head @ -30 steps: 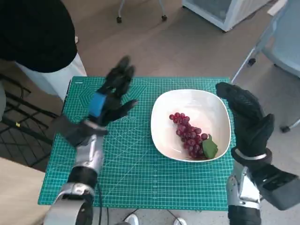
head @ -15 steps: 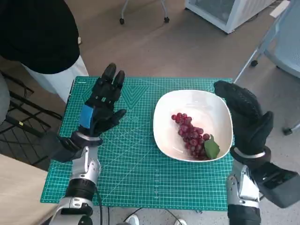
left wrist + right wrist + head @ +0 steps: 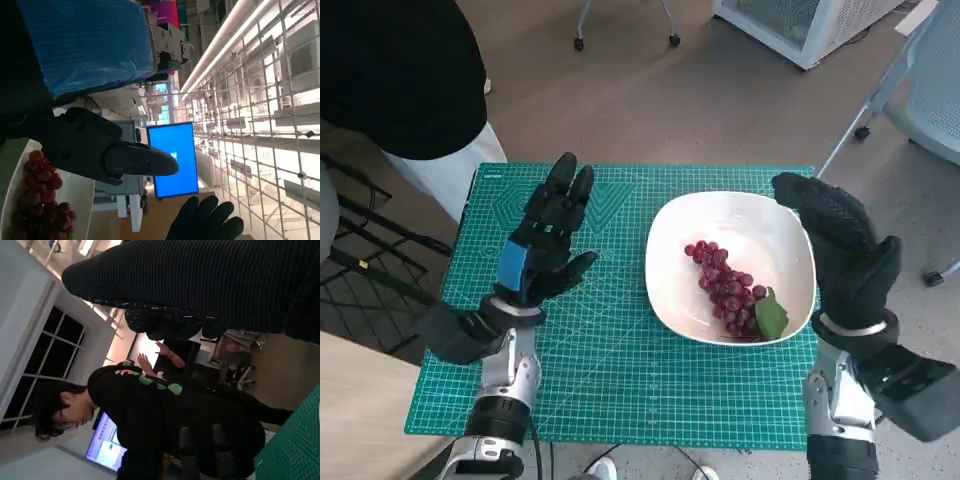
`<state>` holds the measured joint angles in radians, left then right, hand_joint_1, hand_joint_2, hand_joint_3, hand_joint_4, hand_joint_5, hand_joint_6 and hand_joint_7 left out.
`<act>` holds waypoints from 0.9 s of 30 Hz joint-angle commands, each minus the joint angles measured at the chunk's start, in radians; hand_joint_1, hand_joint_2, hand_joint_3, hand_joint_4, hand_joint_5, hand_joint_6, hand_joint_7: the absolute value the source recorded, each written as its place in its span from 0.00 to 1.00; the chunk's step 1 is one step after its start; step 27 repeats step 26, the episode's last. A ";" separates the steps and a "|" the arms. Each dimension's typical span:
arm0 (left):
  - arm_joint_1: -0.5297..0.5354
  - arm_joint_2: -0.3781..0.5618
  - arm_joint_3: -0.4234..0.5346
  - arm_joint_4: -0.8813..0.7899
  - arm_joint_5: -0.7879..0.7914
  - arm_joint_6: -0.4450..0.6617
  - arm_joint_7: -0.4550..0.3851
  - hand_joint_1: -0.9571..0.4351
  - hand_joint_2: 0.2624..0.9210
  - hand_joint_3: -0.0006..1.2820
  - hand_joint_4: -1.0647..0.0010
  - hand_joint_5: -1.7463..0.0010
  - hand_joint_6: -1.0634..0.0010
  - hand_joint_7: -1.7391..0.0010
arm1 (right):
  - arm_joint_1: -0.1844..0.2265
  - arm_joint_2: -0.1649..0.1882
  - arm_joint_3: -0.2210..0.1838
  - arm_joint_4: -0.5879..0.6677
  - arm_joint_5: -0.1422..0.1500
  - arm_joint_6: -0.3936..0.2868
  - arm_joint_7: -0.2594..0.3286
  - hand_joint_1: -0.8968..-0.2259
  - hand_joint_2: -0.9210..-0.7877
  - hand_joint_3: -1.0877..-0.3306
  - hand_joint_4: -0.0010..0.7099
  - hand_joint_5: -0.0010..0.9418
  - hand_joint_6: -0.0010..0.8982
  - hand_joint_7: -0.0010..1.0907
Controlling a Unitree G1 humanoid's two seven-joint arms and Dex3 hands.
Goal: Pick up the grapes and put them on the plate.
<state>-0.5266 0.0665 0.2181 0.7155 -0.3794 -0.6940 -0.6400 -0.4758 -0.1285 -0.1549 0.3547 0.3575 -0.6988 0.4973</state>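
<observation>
Grapes already on plate, near its right side. Left hand raised over mat, open, empty. Right hand beside plate, open, empty. Apparently done; next, only withdrawal.

place: lab/office — cutting mat | castor chairs | screens — ceiling strip lights

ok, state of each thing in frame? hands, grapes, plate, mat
left hand: open, fingers apart, holding nothing, raised over the mat beside the plate
right hand: open, holding nothing, at the plate's right edge
grapes: lying in the plate, green leaf on the near end
plate: upright on the mat, holding the grapes
cutting mat: flat on the table
</observation>
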 commanded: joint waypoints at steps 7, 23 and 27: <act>0.024 0.005 -0.005 -0.021 0.025 -0.053 0.013 0.26 1.00 0.21 0.90 1.00 0.82 1.00 | 0.013 -0.005 0.002 -0.002 0.007 0.013 0.013 0.64 0.00 0.66 0.37 0.00 0.06 0.43; 0.051 -0.001 -0.011 -0.042 0.022 -0.062 0.020 0.26 1.00 0.21 0.89 1.00 0.81 1.00 | 0.019 -0.008 0.002 -0.007 -0.004 0.010 0.009 0.63 0.00 0.67 0.37 0.00 0.06 0.44; 0.056 -0.002 -0.013 -0.047 0.020 -0.058 0.021 0.26 1.00 0.21 0.89 1.00 0.81 0.99 | 0.020 -0.008 0.002 -0.009 -0.005 0.011 0.008 0.63 0.00 0.67 0.37 0.00 0.06 0.44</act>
